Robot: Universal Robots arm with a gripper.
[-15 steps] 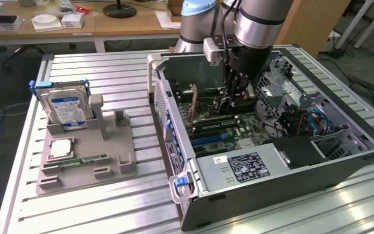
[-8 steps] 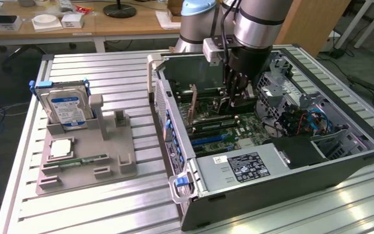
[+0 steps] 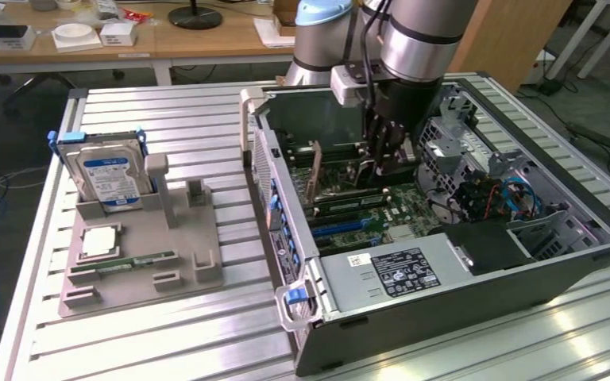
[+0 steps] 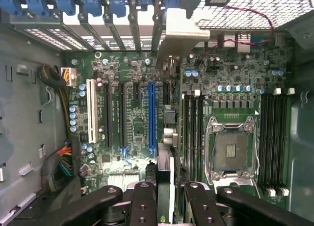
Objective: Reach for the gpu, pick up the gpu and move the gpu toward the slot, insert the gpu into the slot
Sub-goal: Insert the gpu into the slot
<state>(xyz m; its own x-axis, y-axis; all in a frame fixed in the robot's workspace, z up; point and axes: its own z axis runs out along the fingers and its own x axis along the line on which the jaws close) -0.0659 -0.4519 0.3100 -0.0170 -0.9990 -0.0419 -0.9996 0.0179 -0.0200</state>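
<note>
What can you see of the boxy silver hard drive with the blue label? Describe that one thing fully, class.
The boxy silver metal hard drive carries a white-and-blue label on its broad face and blue plastic clips at its upper corners. It stands upright on one edge, slotted into a grey plastic holder tray on the slatted metal table, at the exterior view's left, outside the open computer case. Only the holder touches it.

green motherboard [image 4: 140, 123], black tool [image 4: 168, 189], blue-labelled hard drive [image 3: 109, 171].
</note>
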